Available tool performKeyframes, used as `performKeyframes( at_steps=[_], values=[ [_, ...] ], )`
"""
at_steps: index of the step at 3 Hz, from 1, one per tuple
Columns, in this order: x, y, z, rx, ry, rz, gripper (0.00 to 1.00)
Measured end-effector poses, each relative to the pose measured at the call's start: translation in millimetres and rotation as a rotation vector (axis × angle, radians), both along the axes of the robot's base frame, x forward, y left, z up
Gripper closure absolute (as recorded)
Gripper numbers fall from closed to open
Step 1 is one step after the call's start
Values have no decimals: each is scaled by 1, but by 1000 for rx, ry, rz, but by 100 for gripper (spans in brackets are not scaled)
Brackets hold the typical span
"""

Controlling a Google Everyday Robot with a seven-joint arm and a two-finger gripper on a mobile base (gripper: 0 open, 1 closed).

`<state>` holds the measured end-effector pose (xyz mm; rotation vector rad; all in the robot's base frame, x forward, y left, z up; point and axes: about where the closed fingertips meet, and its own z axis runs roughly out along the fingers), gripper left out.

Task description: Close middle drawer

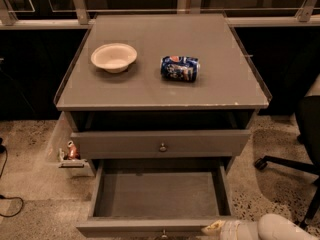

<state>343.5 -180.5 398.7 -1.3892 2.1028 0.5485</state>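
Because the gripper [218, 228], open or closed I cannot tell, sits at the front right end of the middle drawer [159, 196], the push goes inward.

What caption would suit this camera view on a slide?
Middle drawer pulled open and empty, end effector at its front right corner; bowl and can on the cabinet top.

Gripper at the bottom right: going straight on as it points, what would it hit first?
Probably the front panel of the open middle drawer: the gripper sits at its right end, pointing left along it. Depth is unclear.
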Motion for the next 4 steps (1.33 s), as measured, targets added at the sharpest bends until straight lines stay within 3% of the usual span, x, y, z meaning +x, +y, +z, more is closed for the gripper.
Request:
performKeyframes(
  at_steps=[1,3,4],
  values=[
    [10,1,8,0,-43,5,15],
    [89,11,43,-51,-251,63,61],
    [121,2,29,-106,-286,66,84]
  ],
)
